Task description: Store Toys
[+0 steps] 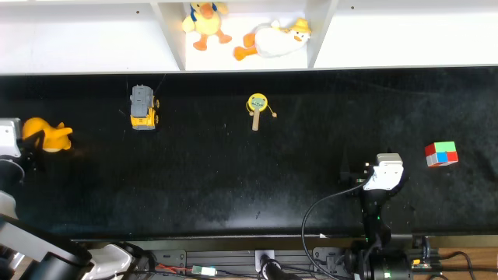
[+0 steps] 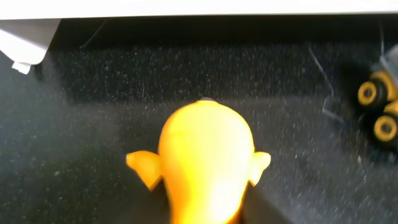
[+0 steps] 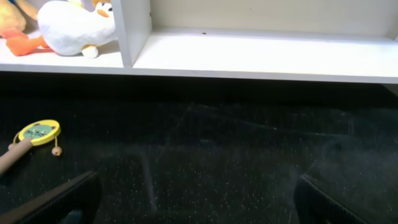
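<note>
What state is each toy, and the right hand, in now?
Yellow duck plush: stored in the shelf.
White duck plush: lying beside it.
Toy truck: upright on the mat.
Rattle drum: flat on the mat.
Colour cube: on the mat.
Yellow toy animal: held in the left gripper.
Right hand: open, empty.

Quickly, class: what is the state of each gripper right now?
Left gripper: nearly shut, holding the orange toy.
Right gripper: open, holding nothing.

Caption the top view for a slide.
Yellow duck and white duck shelved; orange toy held in the left gripper; truck, rattle and cube lie on the mat.
</note>
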`<move>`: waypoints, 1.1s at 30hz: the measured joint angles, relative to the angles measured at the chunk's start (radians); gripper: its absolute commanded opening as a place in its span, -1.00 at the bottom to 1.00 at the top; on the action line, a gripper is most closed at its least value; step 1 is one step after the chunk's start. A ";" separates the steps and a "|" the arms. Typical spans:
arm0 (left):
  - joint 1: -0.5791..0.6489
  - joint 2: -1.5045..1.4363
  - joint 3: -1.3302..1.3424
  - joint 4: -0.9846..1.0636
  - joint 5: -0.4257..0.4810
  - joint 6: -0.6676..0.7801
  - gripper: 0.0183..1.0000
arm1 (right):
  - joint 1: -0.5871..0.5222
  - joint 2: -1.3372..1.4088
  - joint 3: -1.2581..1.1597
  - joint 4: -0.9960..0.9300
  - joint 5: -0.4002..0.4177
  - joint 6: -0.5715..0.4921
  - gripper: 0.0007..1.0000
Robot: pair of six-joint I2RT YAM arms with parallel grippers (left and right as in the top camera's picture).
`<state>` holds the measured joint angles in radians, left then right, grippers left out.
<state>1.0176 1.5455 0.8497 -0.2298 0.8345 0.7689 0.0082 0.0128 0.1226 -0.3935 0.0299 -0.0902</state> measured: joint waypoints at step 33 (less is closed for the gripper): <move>-0.408 -0.002 0.365 -0.032 -0.294 -0.539 -0.93 | 0.000 0.000 0.000 0.000 0.000 0.000 0.99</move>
<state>0.6098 1.5433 1.2144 -0.2615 0.5407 0.2302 0.0082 0.0128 0.1226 -0.3939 0.0296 -0.0906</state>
